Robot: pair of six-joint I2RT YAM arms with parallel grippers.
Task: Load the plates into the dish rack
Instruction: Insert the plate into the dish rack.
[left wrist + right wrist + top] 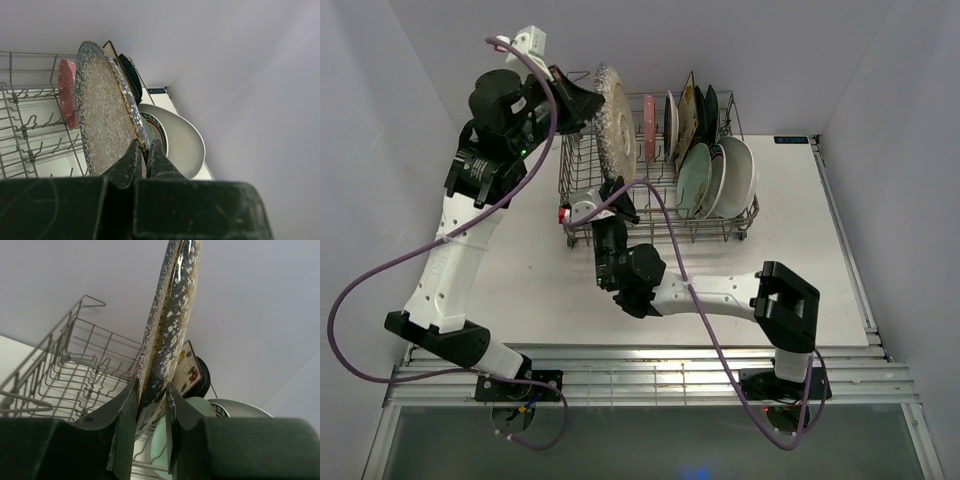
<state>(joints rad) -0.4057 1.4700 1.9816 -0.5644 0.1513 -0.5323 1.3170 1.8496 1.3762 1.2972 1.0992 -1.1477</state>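
Note:
A speckled silver round plate (613, 125) stands on edge above the left part of the dish rack (660, 238). My left gripper (592, 108) is shut on its upper left rim; in the left wrist view the fingers (131, 159) pinch the plate's (102, 115) gold-edged rim. My right gripper (617, 190) is shut on the lower edge; its wrist view shows the plate (167, 325) wedged between both fingers (125, 405). Upright in the rack are a pink plate (649, 128), a cream floral square plate (687, 110), a pale green plate (693, 180) and a white plate (735, 175).
The rack's left half (30, 125) holds only bare tines. White tabletop (800, 260) lies right of and in front of the rack. Walls close in on the left, back and right. Purple cables (380, 275) loop from both arms.

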